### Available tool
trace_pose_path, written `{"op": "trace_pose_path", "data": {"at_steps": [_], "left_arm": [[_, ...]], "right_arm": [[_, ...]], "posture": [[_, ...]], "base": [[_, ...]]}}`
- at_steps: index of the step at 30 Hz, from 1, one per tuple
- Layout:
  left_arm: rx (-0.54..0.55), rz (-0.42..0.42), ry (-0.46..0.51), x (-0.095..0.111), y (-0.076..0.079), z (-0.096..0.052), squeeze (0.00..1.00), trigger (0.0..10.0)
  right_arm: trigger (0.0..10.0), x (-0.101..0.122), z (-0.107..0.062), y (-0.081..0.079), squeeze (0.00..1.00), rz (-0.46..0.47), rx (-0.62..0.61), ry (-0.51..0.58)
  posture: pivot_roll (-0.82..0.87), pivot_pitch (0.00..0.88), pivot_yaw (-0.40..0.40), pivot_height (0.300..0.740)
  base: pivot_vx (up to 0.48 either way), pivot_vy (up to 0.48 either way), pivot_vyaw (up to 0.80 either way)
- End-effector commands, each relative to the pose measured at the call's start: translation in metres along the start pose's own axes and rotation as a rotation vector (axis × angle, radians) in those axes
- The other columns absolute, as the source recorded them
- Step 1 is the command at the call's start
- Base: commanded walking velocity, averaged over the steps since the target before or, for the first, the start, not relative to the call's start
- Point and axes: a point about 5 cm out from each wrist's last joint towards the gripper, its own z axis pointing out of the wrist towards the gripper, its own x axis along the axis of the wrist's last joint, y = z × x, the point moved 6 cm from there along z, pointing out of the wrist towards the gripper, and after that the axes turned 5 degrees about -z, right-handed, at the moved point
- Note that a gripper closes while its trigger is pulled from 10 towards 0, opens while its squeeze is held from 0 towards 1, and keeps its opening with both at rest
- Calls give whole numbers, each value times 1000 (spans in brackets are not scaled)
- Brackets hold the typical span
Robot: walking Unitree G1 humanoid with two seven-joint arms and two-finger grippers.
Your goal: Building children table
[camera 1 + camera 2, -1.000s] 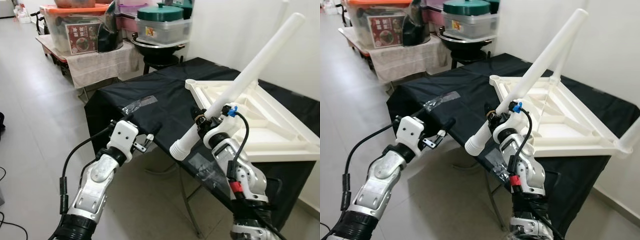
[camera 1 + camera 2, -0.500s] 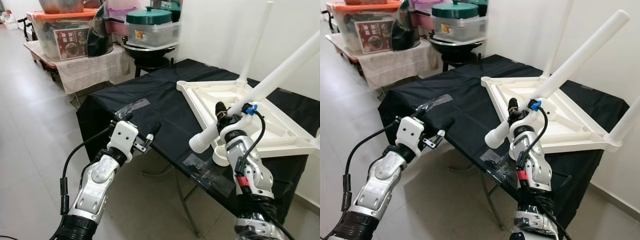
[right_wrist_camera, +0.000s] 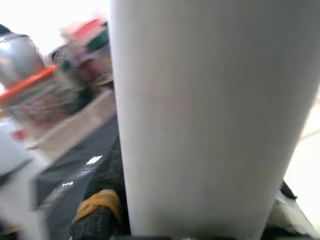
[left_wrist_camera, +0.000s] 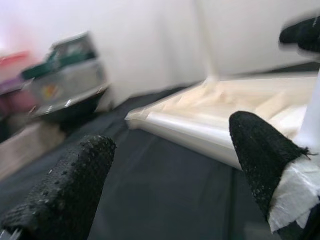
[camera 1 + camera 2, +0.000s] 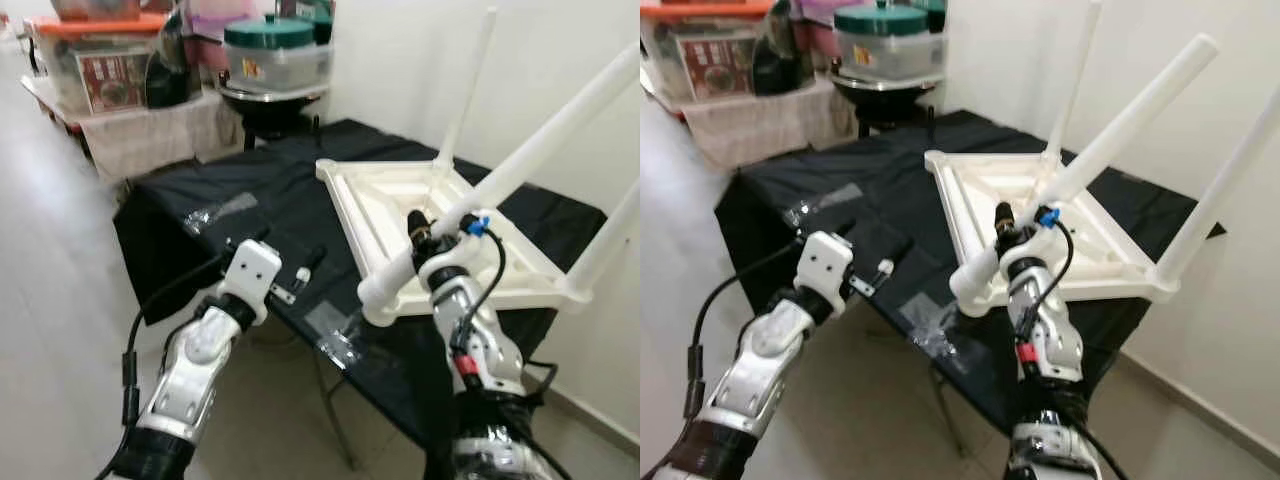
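Far left, background: storage boxes (image 5: 100, 60) and a green-lidded clear box on a wok beside a cloth-covered stand against the wall.

Left gripper (image 5: 290, 262): raised at the near left edge of the tabletop (image 5: 250, 200), which carries a black cloth with patches of clear tape. Fingers (image 4: 65, 185) spread wide apart, holding nothing. Seen from the left wrist view: dark cloth between the two finger pads, white frame beyond them. Well apart from the table leg; nothing touched.

Centre: upturned white children table top (image 5: 400, 205) lying underside-up on the black tabletop, ribbed frame facing upward. One slim leg (image 5: 465, 85) standing upright at the far corner socket. Another leg (image 5: 1215, 200) rising at a tilt from the right-hand corner of the frame.

Right gripper (image 5: 425, 238): positioned over the near edge of the white frame, closed around a loose white table leg (image 5: 540, 145). Grip point low on the leg, near its wider lower end. Leg tilted, running from lower left to upper right, upper end reaching toward the white wall. Lower end (image 5: 375, 292) hanging just beside the near corner socket of the frame; contact with the socket cannot be told. In the right wrist view: white tube (image 3: 210, 115) pressed close between the black fingers, a yellow band at one finger base.
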Motion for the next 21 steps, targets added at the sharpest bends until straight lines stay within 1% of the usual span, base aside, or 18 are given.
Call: {"op": "trace_pose_path", "data": {"at_steps": [1, 3, 6, 9, 12, 13, 14, 16, 21], "left_arm": [[-9, 6, 4, 3, 3, 2, 0, 10000], [-8, 6, 3, 2, 3, 2, 0, 10000], [-7, 8, 2, 3, 2, 3, 0, 10000], [-6, 5, 4, 3, 3, 3, 0, 10000], [-5, 4, 5, 3, 3, 3, 0, 10000], [3, -11, 10, 3, 2, 3, 0, 10000], [6, -15, 9, 2, 2, 3, 0, 10000], [9, -19, 9, 2, 2, 2, 0, 10000], [8, -18, 9, 3, 3, 3, 0, 10000]], "right_arm": [[0, -1, 0, 2, 0, -16, -1, -5], [0, -2, 1, 1, 0, -20, 4, -7], [0, -8, 2, -9, 0, -20, 61, -31], [0, -12, 2, -12, 0, -13, 80, -45], [0, -14, 2, -10, 0, -12, 75, -49], [0, -16, 3, -7, 0, -23, 58, -57], [0, -19, 3, -1, 0, -23, 31, -71], [0, -23, 5, 5, 0, -10, 3, -85], [0, -24, 5, 6, 0, 1, 3, -85]], "posture": [[76, 0, -88, 740], [76, 0, -88, 740], [76, 0, -89, 740], [78, 0, -91, 740], [78, 0, -92, 740], [76, 0, -92, 740], [75, 0, -93, 740], [76, 0, -94, 740], [76, 0, -94, 740]], "base": [[0, -480, 800], [0, -480, 800], [0, -480, 800], [0, -480, 800], [0, -480, 800], [0, 0, 581], [0, 0, 0], [0, 0, 0], [0, 0, 0]]}}
